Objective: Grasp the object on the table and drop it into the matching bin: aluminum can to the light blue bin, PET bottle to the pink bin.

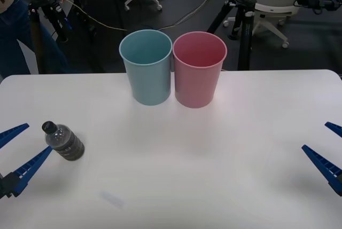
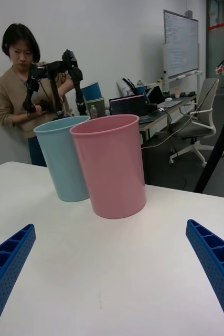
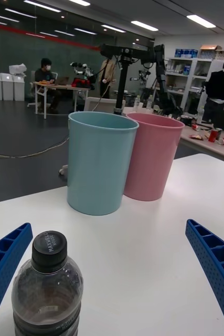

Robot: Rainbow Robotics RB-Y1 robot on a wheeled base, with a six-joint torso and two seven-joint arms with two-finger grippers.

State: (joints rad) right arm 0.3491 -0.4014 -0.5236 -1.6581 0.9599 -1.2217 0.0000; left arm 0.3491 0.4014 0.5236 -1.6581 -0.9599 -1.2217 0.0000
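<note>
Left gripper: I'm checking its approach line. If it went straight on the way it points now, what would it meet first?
Probably the PET bottle, upright just ahead between the open left gripper's fingers; the light blue bin stands farther on.

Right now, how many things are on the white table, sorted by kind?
Tall plastic cup-shaped bins: 2, one light blue bin and one pink bin
Small clear plastic bottle with black cap: 1
Total: 3

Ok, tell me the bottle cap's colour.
Black; the cap shows best in the left wrist view.
</note>
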